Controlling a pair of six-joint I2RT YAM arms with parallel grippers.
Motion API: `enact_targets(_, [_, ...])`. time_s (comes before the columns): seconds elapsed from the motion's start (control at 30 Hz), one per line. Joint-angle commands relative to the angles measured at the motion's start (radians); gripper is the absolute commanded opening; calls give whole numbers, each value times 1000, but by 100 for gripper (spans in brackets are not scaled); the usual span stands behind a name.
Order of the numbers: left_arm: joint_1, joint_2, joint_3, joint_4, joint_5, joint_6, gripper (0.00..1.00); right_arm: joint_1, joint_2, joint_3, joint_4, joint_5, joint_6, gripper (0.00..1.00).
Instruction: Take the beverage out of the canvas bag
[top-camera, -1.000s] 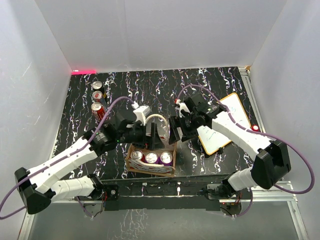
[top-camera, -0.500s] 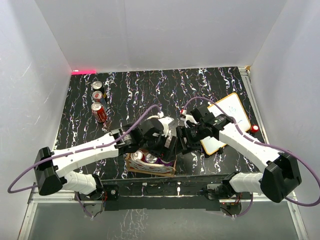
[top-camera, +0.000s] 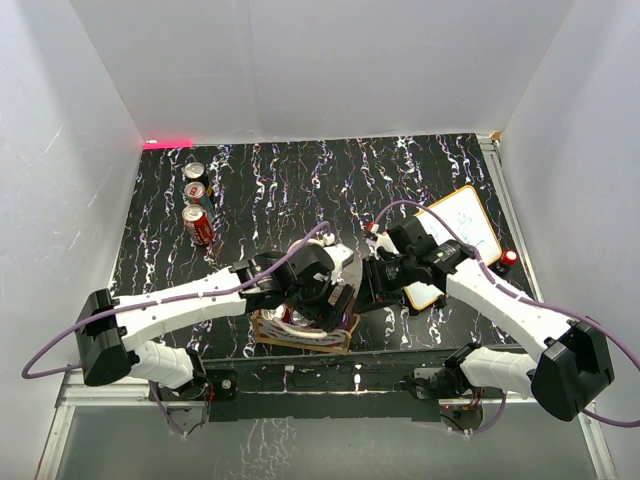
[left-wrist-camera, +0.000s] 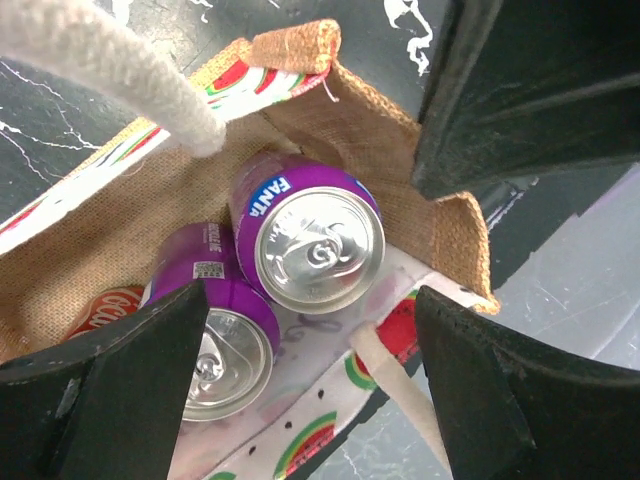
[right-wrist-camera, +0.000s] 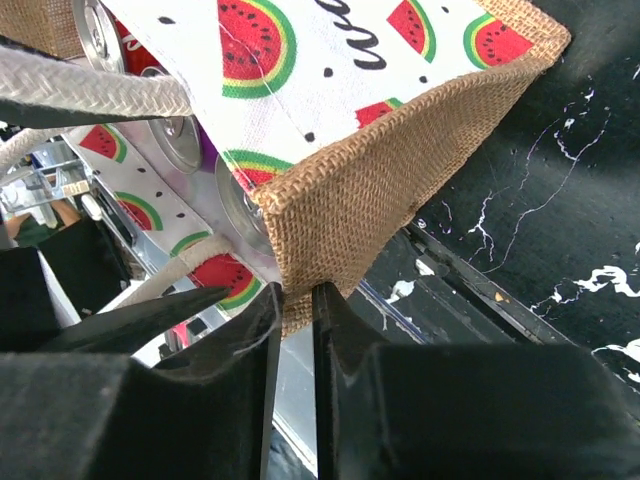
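The canvas bag (top-camera: 296, 338) stands near the table's front edge, mostly hidden under my left arm in the top view. Inside it, the left wrist view shows a purple Fanta can (left-wrist-camera: 318, 245), a second purple can (left-wrist-camera: 215, 345) and part of a red can (left-wrist-camera: 105, 305), all upright. My left gripper (left-wrist-camera: 312, 292) hangs open just above the purple cans, touching nothing. At the bag's right side my right gripper (right-wrist-camera: 295, 300) is shut on the top edge of its burlap wall (right-wrist-camera: 370, 190). A cream handle (left-wrist-camera: 120, 75) crosses above the cans.
Three cans (top-camera: 196, 195) stand in a row at the table's back left. An orange-framed whiteboard (top-camera: 455, 240) lies at the right, with a small red knob (top-camera: 511, 257) beside it. The metal rail along the table's front edge (top-camera: 330, 385) runs just in front of the bag.
My left arm swung right and now sits over the bag's opening. The right gripper dropped to the bag's right wall and closed on it.
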Motion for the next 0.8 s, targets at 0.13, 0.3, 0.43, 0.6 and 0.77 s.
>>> enact_targets(0.13, [-5,28,16,-10,-45,112,80,0,-43,-53,41,94,73,15])
enact_targets(0.3, [-5,91,30,14,-30,118,78,0,-37,-51,41,95,69,13])
enact_targets(0.43, [-7,125,41,13,7,131,82,0,-19,-31,25,100,46,12])
enact_targets(0.6, [-8,129,16,49,21,145,88,0,8,-4,14,98,26,12])
enact_targets(0.77, [-20,189,8,39,-4,163,86,0,27,16,27,106,21,12])
